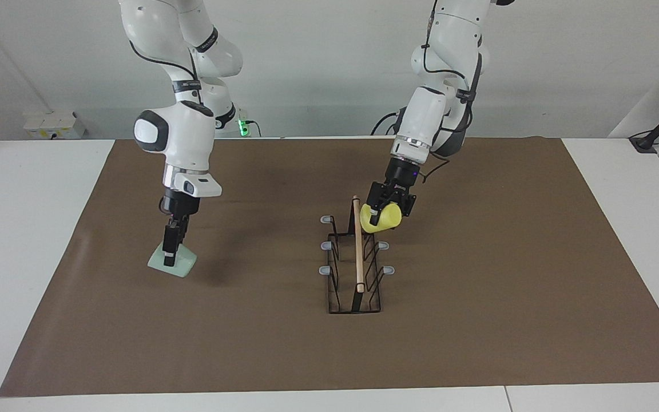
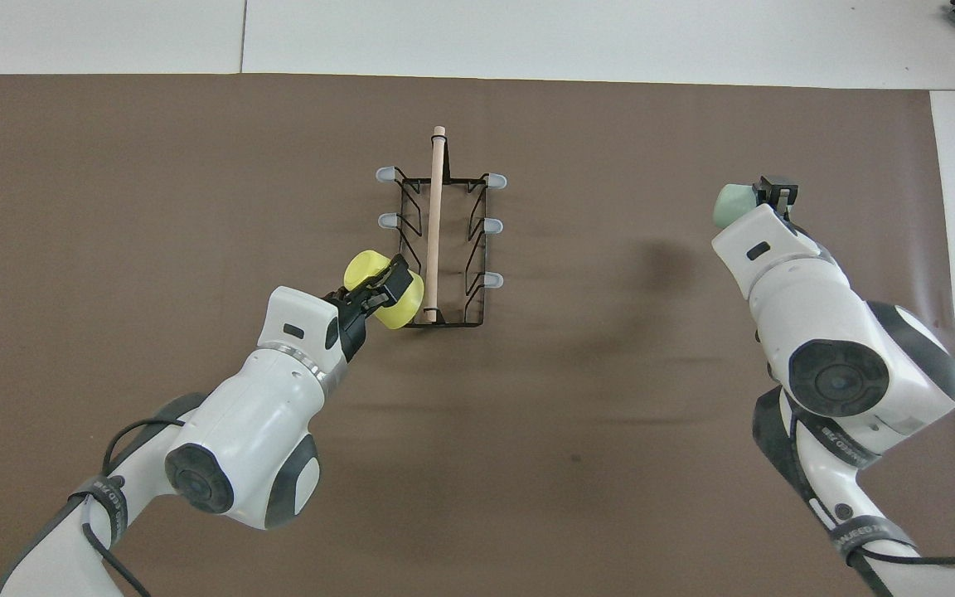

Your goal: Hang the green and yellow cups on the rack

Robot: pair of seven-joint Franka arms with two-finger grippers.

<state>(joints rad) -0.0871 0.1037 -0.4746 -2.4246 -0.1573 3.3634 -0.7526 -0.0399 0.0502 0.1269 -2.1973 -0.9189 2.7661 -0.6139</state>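
The rack (image 1: 358, 252) (image 2: 436, 240), black wire with a wooden top bar and grey-tipped prongs, stands mid-mat. My left gripper (image 1: 387, 209) (image 2: 387, 286) is shut on the yellow cup (image 1: 380, 220) (image 2: 371, 269). That cup is tilted on its side against the rack's end nearest the robots, where it covers the prong on the left arm's side. My right gripper (image 1: 170, 255) (image 2: 777, 192) is shut on the green cup (image 1: 173, 265) (image 2: 729, 206). It hangs mouth down, well above the mat toward the right arm's end.
A brown mat (image 1: 478, 320) covers most of the white table (image 1: 20, 229). A black cable (image 1: 135, 213) runs along the right arm. Bare mat stretches between the green cup and the rack.
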